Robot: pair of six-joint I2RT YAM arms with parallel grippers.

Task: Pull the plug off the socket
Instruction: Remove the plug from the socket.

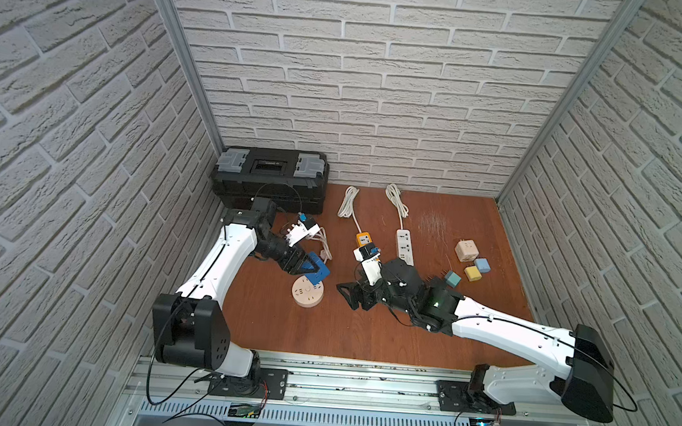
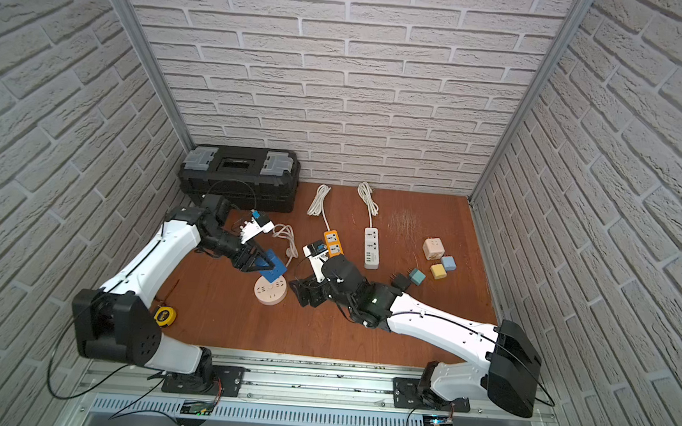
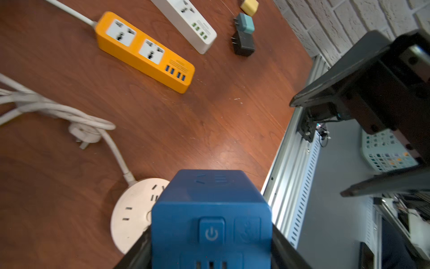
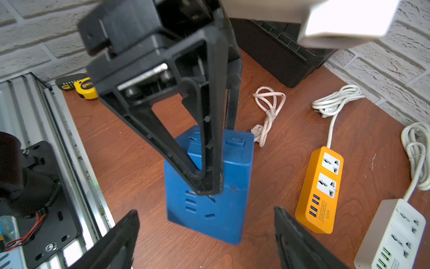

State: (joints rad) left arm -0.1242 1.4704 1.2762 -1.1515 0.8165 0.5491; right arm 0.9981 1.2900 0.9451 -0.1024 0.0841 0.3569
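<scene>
Both jaws of the left gripper (image 1: pixel 314 270) clamp the blue plug (image 3: pixel 211 209), tilted well above the round socket (image 1: pixel 306 296) and already off it, presumably to pass it over. Beside it, the right gripper (image 4: pixel 206 214) gapes empty, probably placed to take that plug.

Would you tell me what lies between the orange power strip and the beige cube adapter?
The white power strip lies there, as both top views show.
</scene>
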